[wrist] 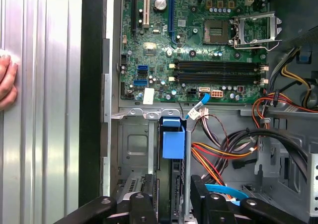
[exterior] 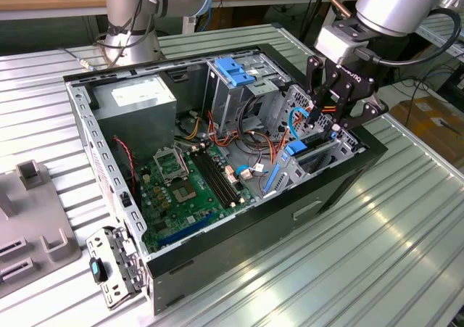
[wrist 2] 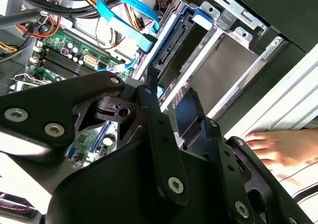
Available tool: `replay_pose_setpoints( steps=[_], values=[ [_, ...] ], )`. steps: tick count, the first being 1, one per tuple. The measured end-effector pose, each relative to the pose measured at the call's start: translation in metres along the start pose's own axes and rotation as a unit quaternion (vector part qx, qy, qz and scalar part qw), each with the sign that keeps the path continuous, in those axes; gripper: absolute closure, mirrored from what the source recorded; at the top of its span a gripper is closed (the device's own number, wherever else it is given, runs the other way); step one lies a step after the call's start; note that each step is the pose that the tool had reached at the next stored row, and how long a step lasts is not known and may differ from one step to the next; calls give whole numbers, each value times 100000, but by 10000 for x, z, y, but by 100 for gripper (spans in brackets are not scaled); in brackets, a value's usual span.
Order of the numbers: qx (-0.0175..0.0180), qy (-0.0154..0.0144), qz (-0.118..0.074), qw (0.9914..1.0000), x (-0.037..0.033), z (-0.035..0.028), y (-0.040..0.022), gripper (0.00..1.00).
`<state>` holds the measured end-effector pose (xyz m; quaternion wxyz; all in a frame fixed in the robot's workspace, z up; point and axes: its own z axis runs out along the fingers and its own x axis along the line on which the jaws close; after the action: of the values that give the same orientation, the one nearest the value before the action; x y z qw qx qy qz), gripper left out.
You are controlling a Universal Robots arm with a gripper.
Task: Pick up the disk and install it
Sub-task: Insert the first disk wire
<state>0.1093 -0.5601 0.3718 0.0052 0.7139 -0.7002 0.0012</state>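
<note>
The disk (wrist: 173, 137) is sitting free of the tool's part-open fingers, partway inside the drive cage (wrist: 134, 144), so pickup is being judged done and seating unfinished.

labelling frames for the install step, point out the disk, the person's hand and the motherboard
the disk (wrist: 172, 139), first wrist view, its light-blue carrier end
the person's hand (wrist 2: 276, 152), second wrist view, middle of the hand
the motherboard (wrist: 149, 67), first wrist view, bare green board surface
</note>
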Motion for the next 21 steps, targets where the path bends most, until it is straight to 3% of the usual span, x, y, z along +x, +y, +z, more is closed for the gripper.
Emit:
replay_pose_setpoints(
  steps=[14, 21],
  values=[
    [-1, -4, 2, 100000, 0, -14, 0, 58],
    [0, -4, 6, 100000, -74, -15, -4, 58]
  ],
)
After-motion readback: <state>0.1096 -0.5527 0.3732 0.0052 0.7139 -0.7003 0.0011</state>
